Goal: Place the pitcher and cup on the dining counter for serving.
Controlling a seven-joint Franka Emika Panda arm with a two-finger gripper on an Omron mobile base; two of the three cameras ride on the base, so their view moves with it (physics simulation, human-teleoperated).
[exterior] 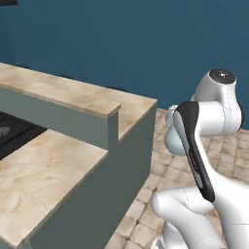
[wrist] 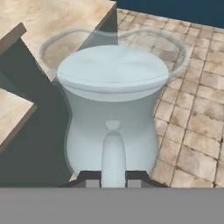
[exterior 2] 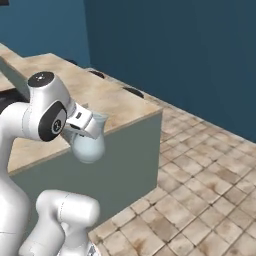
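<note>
I've got the pitcher right in front of the hand camera, pale blue-grey and translucent, its flared rim up toward twelve o'clock and its handle running down to six o'clock, straight between the gripper tips, which are pinched together on that handle. In the right base view the pitcher hangs off the gripper in the air, tilted, belly low, level with the grey-green side wall of the dining counter and just off its edge, over the tiled floor. From the left base view I catch a sliver of the pitcher peeking out at nine o'clock from behind the arm's dark-striped link, with the beige counter top further off at ten o'clock.
</note>
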